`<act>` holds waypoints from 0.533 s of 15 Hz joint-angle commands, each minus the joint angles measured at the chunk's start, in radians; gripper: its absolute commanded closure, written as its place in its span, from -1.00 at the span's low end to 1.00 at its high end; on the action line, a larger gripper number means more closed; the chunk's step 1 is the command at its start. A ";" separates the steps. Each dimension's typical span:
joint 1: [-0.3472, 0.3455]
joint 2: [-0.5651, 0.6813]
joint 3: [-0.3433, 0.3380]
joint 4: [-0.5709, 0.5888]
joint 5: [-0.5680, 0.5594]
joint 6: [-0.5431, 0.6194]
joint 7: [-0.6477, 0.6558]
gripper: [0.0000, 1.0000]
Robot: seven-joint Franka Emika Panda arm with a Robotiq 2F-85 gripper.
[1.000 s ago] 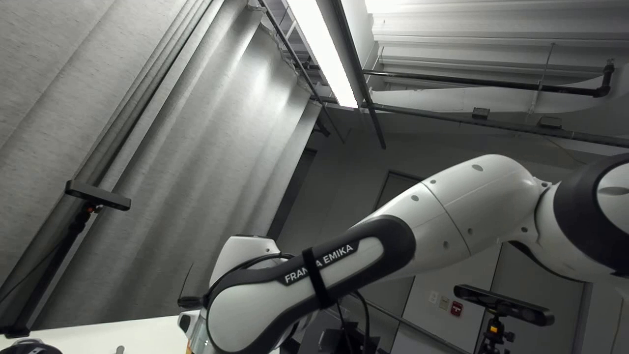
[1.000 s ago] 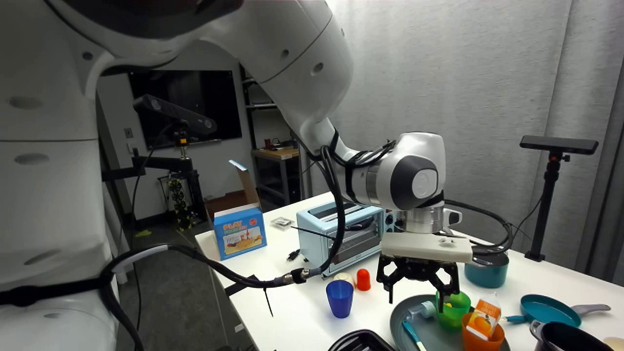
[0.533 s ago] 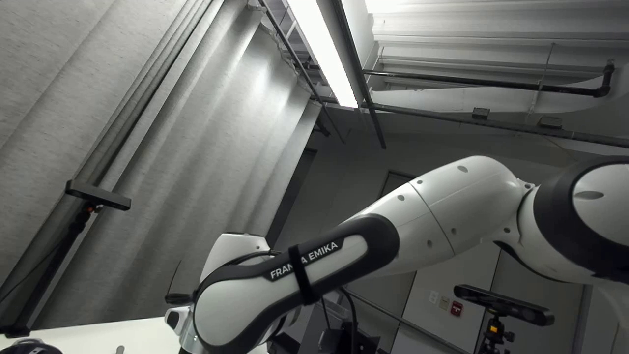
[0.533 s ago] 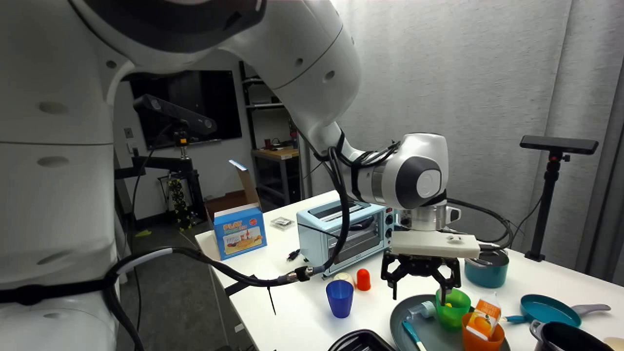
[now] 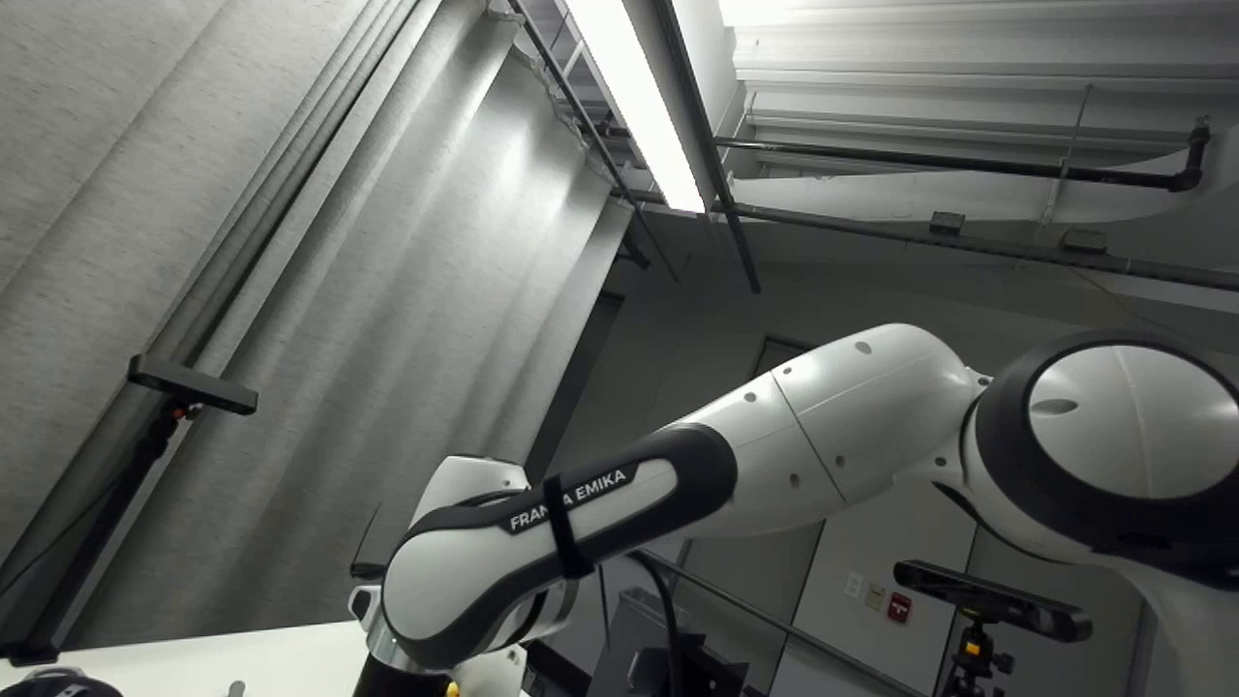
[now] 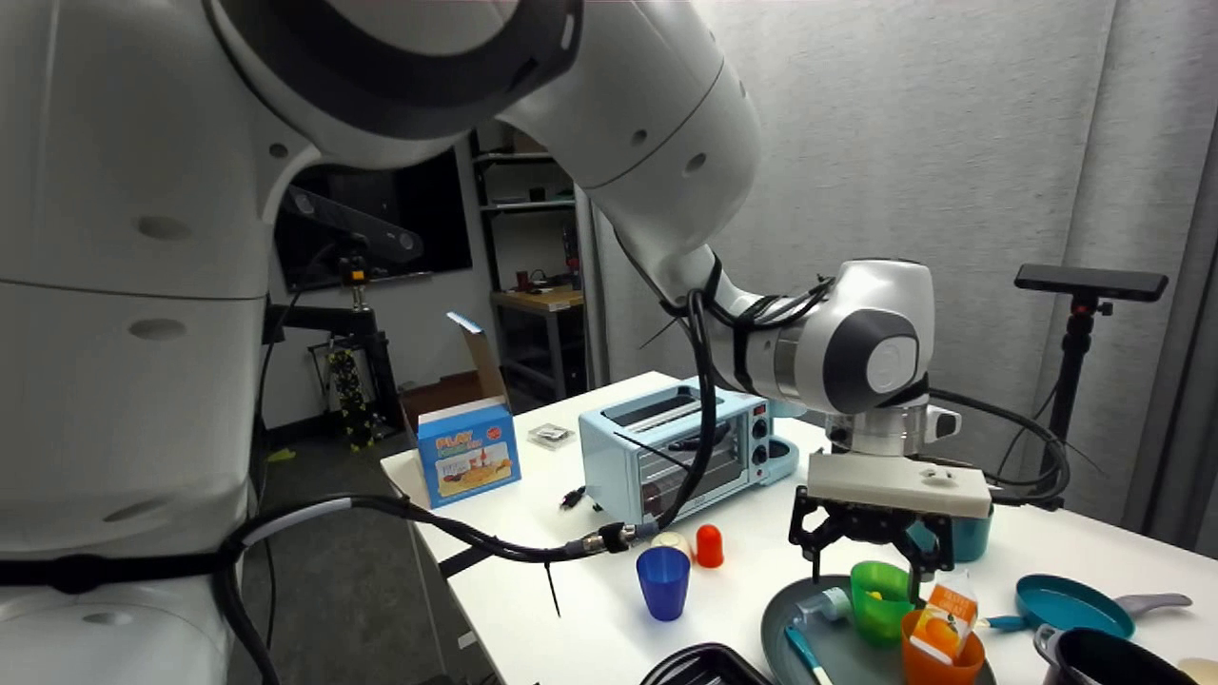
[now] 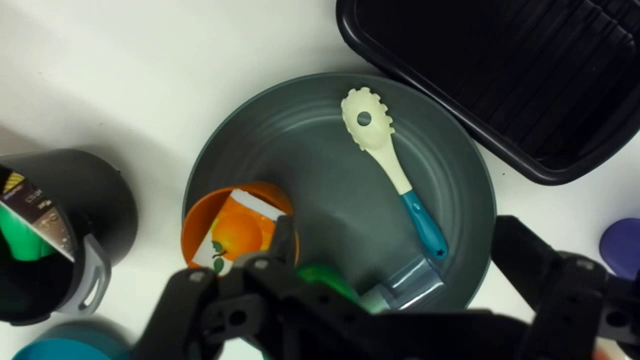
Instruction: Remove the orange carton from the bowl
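Gripper (image 6: 866, 587): jaws spread wide, one side near the orange cup (image 6: 933, 672) containing the orange carton (image 7: 237, 235); contact not determinable

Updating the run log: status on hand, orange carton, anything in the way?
Hand open, nothing gripped. Orange carton tilted in orange cup, not yet removed. Green cup close beside, may crowd the grasp.

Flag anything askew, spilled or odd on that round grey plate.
A clear plastic bottle lies on its side on the grey plate, odd since bottles usually stand; the orange-and-white carton leans inside the round orange plastic cup. No spill shows.
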 commanded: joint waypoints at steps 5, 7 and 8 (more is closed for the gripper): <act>-0.028 0.136 0.001 0.142 0.046 0.042 0.135 -1.00; -0.026 0.159 -0.005 0.162 0.034 0.061 0.175 -1.00; -0.025 0.168 -0.010 0.171 0.025 0.070 0.191 -1.00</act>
